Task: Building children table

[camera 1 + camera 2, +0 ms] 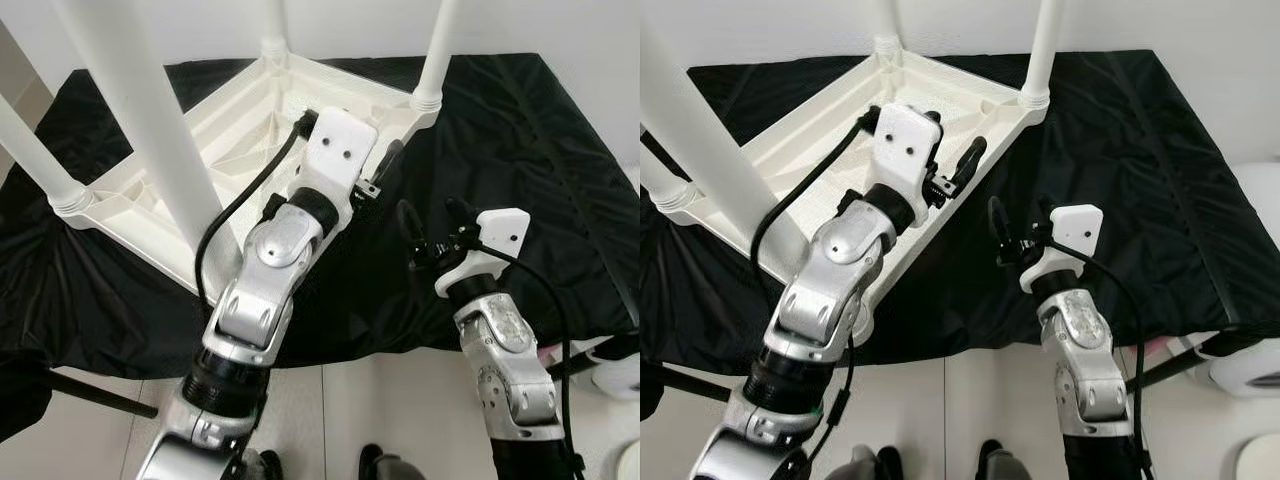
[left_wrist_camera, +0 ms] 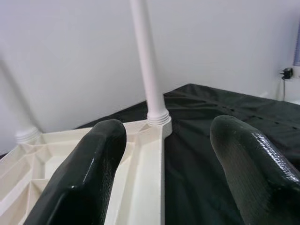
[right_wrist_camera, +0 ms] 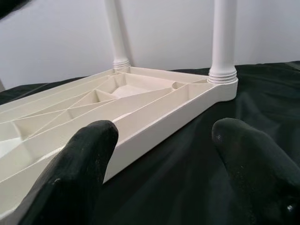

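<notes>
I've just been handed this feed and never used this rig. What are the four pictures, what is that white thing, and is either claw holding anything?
The two wide pictures come from the robot's head, looking down at its own silver arms. The other two are wrist cameras looking out between each gripper's black fingers. On the black cloth lies a white children's table, upside down, its legs pointing up. The left gripper hovers open over the table's edge. The right gripper hangs open over the cloth beside it. Neither holds anything.
</notes>
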### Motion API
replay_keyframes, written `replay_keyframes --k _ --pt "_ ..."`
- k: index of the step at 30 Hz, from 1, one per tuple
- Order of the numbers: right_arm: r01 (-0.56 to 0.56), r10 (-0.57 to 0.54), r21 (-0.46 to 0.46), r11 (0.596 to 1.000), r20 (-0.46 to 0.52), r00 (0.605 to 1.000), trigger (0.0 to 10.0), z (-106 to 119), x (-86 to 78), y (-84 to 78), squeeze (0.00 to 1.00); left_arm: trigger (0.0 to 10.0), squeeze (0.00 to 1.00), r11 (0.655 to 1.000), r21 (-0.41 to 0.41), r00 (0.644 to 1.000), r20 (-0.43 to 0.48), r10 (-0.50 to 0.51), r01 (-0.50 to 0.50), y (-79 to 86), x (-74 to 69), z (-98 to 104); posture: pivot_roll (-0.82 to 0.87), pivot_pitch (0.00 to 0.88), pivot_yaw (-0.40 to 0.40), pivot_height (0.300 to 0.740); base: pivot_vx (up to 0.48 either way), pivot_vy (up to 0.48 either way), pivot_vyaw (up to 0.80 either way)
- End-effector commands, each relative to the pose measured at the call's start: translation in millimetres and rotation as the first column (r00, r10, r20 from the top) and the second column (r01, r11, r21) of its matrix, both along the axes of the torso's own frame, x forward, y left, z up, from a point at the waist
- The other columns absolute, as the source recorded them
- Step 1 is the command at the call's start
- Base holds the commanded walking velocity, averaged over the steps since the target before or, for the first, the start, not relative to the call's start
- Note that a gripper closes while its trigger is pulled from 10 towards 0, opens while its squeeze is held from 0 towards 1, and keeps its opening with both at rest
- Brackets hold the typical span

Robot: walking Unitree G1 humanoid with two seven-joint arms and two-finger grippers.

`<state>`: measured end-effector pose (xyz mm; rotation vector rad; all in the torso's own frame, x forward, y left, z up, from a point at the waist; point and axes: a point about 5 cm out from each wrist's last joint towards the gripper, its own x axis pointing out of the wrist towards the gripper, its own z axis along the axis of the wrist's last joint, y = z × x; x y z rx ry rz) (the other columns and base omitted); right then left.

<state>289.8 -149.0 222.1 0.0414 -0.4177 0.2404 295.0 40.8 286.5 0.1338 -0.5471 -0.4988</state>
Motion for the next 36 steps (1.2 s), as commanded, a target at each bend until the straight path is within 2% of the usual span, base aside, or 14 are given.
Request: replay_keyframes --k 1,2,7,10,23,24,27,29,36 --pt "-0.012 0.012 -0.002 1.0 -0.004 1.0 10.0 -2.7 1.1 1.6 0.0 10.0 0.0 0.996 -0.046 0.996 0.04 0.08 -0.078 13.5 -3.1 -0.2 -0.07 0.202 0.059 0.74 0.0 0.0 0.0" --pt "-0.015 0.015 -0.003 1.0 -0.006 1.0 10.0 -3.3 3.0 1.8 0.0 10.0 0.0 0.994 -0.042 0.992 0.069 0.106 -0.103 17.4 -7.2 -3.5 -0.07 0.202 0.057 0.74 0.0 0.0 0.0" --pt "-0.018 0.018 -0.006 1.0 -0.008 1.0 10.0 -4.4 5.4 2.1 0.0 10.0 0.0 0.993 -0.033 0.987 0.105 0.12 -0.117 20.7 -13.5 -7.3 -0.07 0.203 0.054 0.74 0.0 0.0 0.0" --pt "-0.03 0.029 -0.018 0.999 -0.016 0.999 10.0 -7.4 11.2 2.8 0.0 10.0 0.0 0.988 -0.027 0.973 0.171 0.152 -0.15 29.9 -22.4 -10.6 -0.06 0.21 0.052 0.74 0.0 0.0 0.0" --pt "-0.081 0.081 -0.03 0.996 -0.018 0.997 10.0 -9.4 24.4 13.9 0.0 10.0 0.0 0.997 -0.013 0.972 0.22 0.083 -0.082 34.4 -39.6 -11.5 -0.05 0.225 0.048 0.74 0.0 0.0 0.0" --pt "-0.094 0.094 -0.034 0.995 -0.018 0.995 10.0 -9.9 27.4 16.6 0.0 10.0 0.0 0.993 0.003 0.968 0.223 0.117 -0.121 42.2 -43.1 -18.9 -0.04 0.226 0.043 0.74 0.0 0.0 0.0" --pt "-0.101 0.1 -0.037 0.994 -0.02 0.995 10.0 -10.7 28.8 17.5 0.0 10.0 0.0 0.99 0.011 0.966 0.224 0.133 -0.139 46.0 -44.8 -21.7 -0.04 0.227 0.039 0.74 0.0 0.0 0.0" --pt "-0.101 0.1 -0.037 0.994 -0.02 0.995 10.0 -10.7 28.8 17.5 0.0 10.0 0.0 0.99 0.011 0.966 0.224 0.133 -0.139 46.0 -44.8 -21.7 -0.04 0.227 0.039 0.74 0.0 0.0 0.0" --pt "-0.139 0.137 -0.052 0.989 -0.036 0.99 10.0 -16.1 41.6 24.5 0.0 10.0 0.0 0.975 -0.007 0.939 0.267 0.215 -0.221 63.8 -53.3 -19.4 -0.02 0.221 0.021 0.74 0.0 0.0 0.0"
